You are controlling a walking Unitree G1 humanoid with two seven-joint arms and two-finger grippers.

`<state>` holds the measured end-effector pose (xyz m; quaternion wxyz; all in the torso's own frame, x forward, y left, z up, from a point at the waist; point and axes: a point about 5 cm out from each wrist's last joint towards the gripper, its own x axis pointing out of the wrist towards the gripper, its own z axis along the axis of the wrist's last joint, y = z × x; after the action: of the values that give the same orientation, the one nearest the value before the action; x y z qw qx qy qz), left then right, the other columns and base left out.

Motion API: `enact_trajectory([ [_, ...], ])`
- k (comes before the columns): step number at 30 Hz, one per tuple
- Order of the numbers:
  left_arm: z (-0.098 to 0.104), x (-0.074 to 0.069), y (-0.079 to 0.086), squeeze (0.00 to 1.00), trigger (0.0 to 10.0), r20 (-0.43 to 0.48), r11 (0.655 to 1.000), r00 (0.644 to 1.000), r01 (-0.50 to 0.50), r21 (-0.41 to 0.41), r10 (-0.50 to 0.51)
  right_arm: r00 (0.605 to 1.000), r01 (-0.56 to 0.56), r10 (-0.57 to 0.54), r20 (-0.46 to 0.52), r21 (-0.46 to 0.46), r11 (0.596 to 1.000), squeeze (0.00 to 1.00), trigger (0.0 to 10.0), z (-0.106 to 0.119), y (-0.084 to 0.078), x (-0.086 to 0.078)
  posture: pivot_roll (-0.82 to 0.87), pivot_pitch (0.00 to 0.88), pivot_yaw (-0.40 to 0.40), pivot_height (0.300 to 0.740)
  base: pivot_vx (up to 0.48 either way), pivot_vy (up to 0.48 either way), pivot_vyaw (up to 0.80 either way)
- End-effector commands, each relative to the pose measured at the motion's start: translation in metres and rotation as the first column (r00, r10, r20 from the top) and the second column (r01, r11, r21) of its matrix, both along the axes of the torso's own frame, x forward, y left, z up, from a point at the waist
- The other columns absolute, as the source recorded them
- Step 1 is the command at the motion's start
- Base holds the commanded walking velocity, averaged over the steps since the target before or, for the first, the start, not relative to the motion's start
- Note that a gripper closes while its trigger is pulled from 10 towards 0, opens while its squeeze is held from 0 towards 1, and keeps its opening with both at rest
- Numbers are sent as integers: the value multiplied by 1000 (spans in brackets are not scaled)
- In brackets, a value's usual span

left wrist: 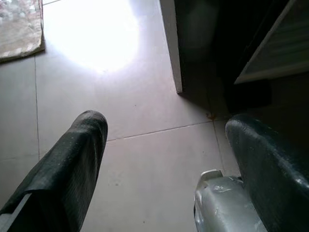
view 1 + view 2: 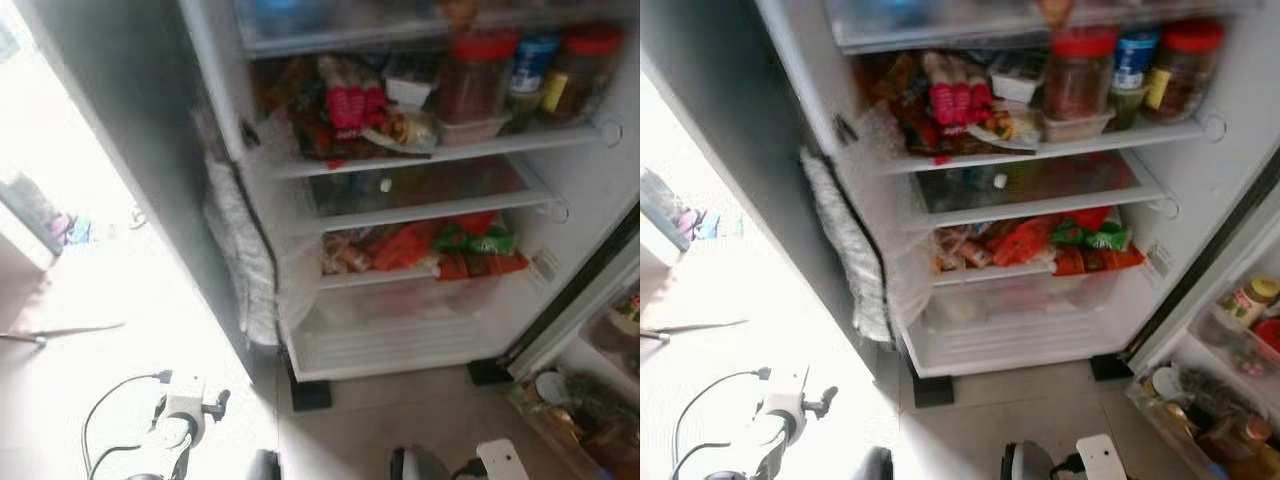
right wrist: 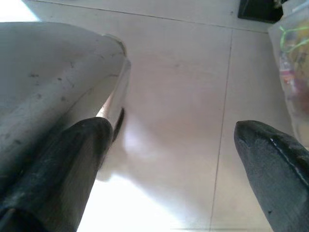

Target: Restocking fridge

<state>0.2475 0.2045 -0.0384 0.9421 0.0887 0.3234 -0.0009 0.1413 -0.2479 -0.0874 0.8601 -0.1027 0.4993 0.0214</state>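
Observation:
The fridge [image 2: 270, 250] stands open before me. Its upper shelf holds jars with red lids [image 2: 478, 75], a blue-lidded jar [image 2: 533, 60] and red snack packets [image 2: 350, 105]. Lower down lie red and green packets [image 2: 440, 250] above a clear bottom drawer [image 2: 390, 325]. My left gripper [image 1: 166, 130] hangs low over the tiled floor, open, with nothing between its fingers [image 1: 89, 125]. My right gripper [image 3: 171, 128] is also down near the floor, open and empty.
The fridge door [image 2: 1210, 350] swings out at the right, its racks holding bottles and jars [image 2: 1250, 300]. Black fridge feet [image 2: 310, 393] rest on the tiles. Strong sunlight washes the floor at the left. A rug [image 1: 19, 24] and a plastic bag [image 3: 294, 63] lie nearby.

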Motion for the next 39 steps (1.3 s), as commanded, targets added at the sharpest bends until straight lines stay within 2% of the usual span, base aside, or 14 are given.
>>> enact_trajectory([
  [1,-11,-16,6,0,10000,-84,999,996,35,37,-31,998,-19,22,-54,50,999,0,10000,-8,15,-12,-37,57,60,628,0,480,0],
  [7,-18,-27,10,0,10000,-129,998,991,23,54,-16,999,-8,11,-50,52,999,0,10000,-8,14,-11,-33,55,51,628,0,480,0],
  [10,-20,-31,12,0,10000,-150,988,982,129,83,-115,999,10,-7,-48,57,998,0,10000,-8,13,-11,-30,56,44,628,0,271,0],
  [11,-20,-33,13,0,10000,-154,988,981,128,83,-114,999,11,-8,-48,56,998,0,10000,-8,13,-11,-28,59,45,628,0,266,0],
  [13,-22,-37,20,0,10000,-161,994,985,73,79,-60,998,35,-32,-46,63,997,0,10000,-8,12,-12,-22,62,40,628,0,0,0],
  [18,-23,-42,26,0,10000,-162,998,987,0,66,11,998,42,-39,-49,63,997,0,10000,-8,11,-12,-23,66,39,628,0,0,0],
  [22,-28,-51,30,0,10000,-191,996,979,-53,65,65,998,63,-61,-33,65,996,0,10000,-7,9,-13,-27,79,27,628,0,0,0],
  [28,-33,-60,31,0,10000,-226,995,969,-87,55,98,996,81,-79,-48,58,995,0,10000,-8,7,-15,-18,91,16,663,0,0,0],
  [30,-33,-60,31,0,10000,-229,995,969,-86,55,96,996,78,-76,-49,58,995,0,10000,-8,7,-15,-18,91,16,668,0,0,0],
  [33,-36,-62,22,0,10000,-238,996,968,-73,41,81,996,82,-79,-42,62,995,0,10000,-8,8,-15,-40,102,20,698,0,0,0],
  [39,-36,-62,23,0,10000,-240,996,967,-76,40,84,995,92,-89,-41,61,994,0,10000,-8,8,-15,-34,106,20,733,0,0,0],
])
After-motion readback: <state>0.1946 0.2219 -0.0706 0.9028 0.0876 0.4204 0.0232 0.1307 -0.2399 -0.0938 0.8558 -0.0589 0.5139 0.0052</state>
